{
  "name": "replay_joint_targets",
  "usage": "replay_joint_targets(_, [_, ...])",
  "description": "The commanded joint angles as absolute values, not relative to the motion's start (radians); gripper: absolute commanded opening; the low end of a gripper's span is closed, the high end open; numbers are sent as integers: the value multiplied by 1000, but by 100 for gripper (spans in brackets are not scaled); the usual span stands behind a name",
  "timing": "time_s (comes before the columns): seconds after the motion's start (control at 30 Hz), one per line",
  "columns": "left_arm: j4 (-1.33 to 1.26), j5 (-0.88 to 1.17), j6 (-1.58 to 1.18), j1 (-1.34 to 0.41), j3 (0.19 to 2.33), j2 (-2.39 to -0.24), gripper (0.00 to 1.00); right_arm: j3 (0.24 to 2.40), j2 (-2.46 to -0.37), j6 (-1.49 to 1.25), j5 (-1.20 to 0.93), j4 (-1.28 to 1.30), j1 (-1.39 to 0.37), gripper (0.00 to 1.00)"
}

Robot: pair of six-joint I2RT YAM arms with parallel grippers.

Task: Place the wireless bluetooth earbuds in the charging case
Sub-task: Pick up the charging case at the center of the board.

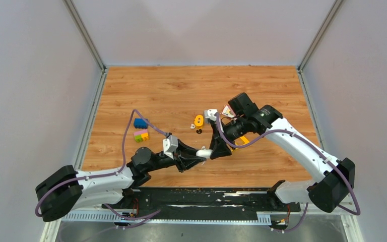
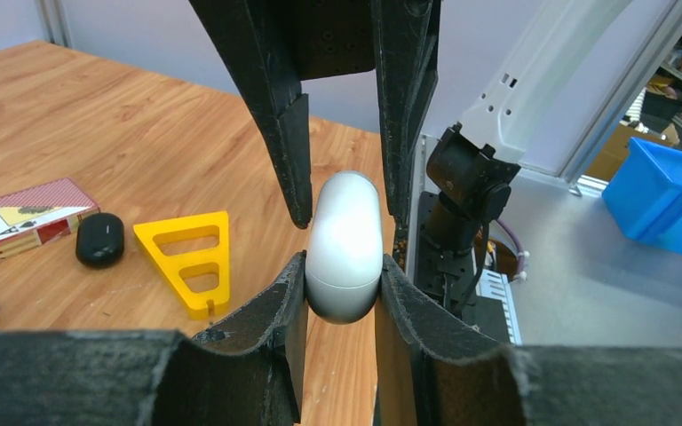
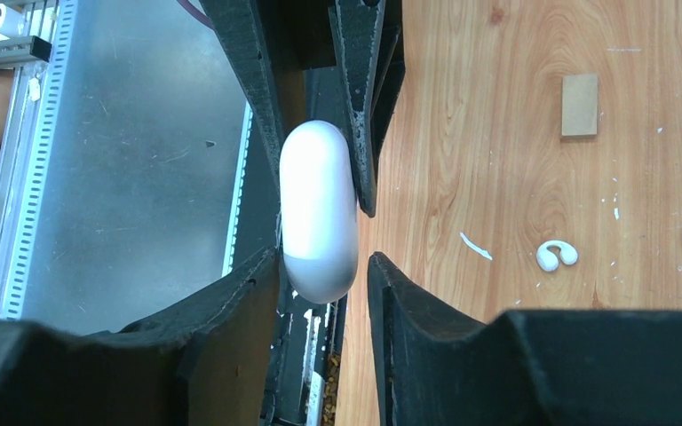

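Aloft, white charging case (image 2: 344, 226), in left gripper (image 2: 342, 268)

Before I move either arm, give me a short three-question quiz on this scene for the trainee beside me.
1. True or false: the left gripper is shut on the white charging case.
2. In the left wrist view, what lies just right of the black oval case? A red cup; B yellow triangle; C green ball.
3. In the right wrist view, what colour is the earbud that shows whole on the table?
Key: 1 true; 2 B; 3 white.
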State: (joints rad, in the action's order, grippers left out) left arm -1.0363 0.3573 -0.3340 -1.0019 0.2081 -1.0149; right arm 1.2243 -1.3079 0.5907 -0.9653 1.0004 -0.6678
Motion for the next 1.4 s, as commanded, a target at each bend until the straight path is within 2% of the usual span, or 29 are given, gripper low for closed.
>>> replay_joint_targets(0.0, [-1076, 351, -316, -1009, 226, -1001, 16, 1250, -1315, 573, -1008, 957, -680, 43])
replay_joint_targets(0.1, [-1073, 351, -314, -1009, 231, -1004, 16, 1247, -1323, 570, -1006, 950, -681, 40])
replay_joint_targets(0.23, [-1082, 349, -319, -1008, 224, -1005, 17, 1255, -1331, 568, -998, 946, -681, 26])
replay_joint_targets(0.33, [-1065, 351, -317, -1009, 215, -995, 31, 1272, -1333, 577, -977, 954, -682, 15])
replay_joint_targets(0.43, [-1007, 348, -302, -1009, 209, -963, 46, 1306, -1332, 606, -941, 983, -681, 13])
replay_joint_targets(0.53, [-973, 343, -295, -1009, 203, -927, 50, 1313, -1325, 612, -930, 988, -681, 12])
replay_joint_targets(0.8, [-990, 369, -320, -1008, 218, -962, 50, 1292, -1323, 604, -942, 976, -682, 13])
replay_joint_targets(1.13, [-1127, 354, -373, -1009, 209, -1058, 34, 1259, -1297, 610, -939, 972, -681, 14])
replay_joint_targets(1.37, [-1137, 339, -386, -1008, 213, -1065, 42, 1224, -1281, 604, -935, 953, -681, 15])
